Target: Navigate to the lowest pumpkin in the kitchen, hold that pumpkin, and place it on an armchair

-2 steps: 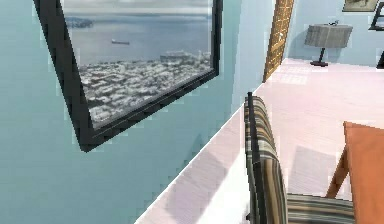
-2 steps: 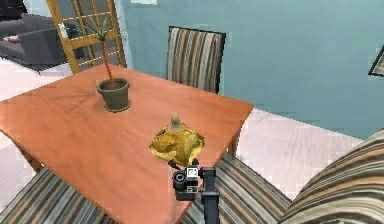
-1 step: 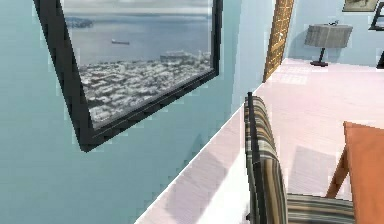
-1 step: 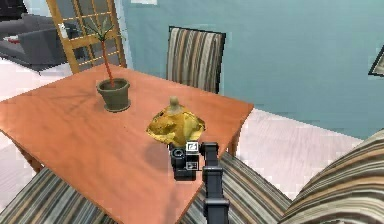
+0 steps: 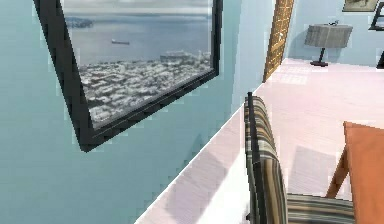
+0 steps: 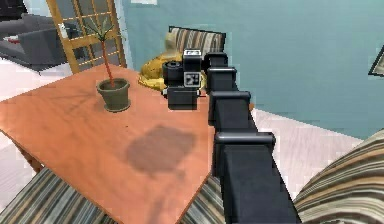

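On the reddish-brown wooden surface [image 6: 150,150] we see a spindly plant in a grey-green pot [image 6: 113,94] standing toward the far edge. To its right in the arm side view, at the far rim, is a yellow-orange lobed pumpkin [image 6: 152,70]. The pincer [image 6: 172,82] sits right by the pumpkin. We cannot tell whether it touches the pumpkin or lies over it, nor whether it holds anything.

Behind both stands a striped upholstered chair [image 6: 195,40] against the teal wall [image 6: 300,60]. Two striped cushioned backs close the near side, one at the bottom left [image 6: 60,200] and one at the bottom right [image 6: 345,185]. Past the surface's left end are a dark sofa [image 6: 30,45] and a wooden-framed glazed door [image 6: 75,30].

In the forward view the teal wall runs close along the left and carries a black-framed picture of a coastal town [image 5: 140,60]. A striped chair back [image 5: 262,160] stands upright in the lower middle, with a corner of the reddish-brown wooden surface [image 5: 365,160] just to its right. Only a narrow strip of pale floor [image 5: 200,180] lies between wall and chair. Beyond the chair the floor opens wide toward a wooden door frame [image 5: 280,40] and a grey-shaded lamp [image 5: 327,38] far off.

The dark square arm [image 6: 240,140] reaches from the bottom edge out across the surface's right-hand part. Two white marker squares [image 6: 192,58] stand at its far end.
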### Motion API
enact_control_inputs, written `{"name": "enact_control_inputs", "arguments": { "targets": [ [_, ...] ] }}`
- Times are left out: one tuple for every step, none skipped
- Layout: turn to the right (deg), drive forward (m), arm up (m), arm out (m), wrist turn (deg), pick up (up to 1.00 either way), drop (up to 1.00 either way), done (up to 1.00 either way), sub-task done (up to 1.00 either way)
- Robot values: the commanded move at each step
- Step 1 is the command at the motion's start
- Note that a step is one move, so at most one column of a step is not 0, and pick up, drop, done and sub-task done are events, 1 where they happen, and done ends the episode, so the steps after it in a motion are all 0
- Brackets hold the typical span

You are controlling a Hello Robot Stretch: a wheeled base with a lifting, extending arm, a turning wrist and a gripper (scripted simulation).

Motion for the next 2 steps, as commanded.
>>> {"name": "enact_control_inputs", "arguments": {
  "targets": [
    [0.0,0.0,0.0,0.0,-45.0,0.0,0.0,0.0,0.0],
    [0.0,0.0,0.0,0.0,-45.0,0.0,0.0,0.0,0.0]
  ]
}}
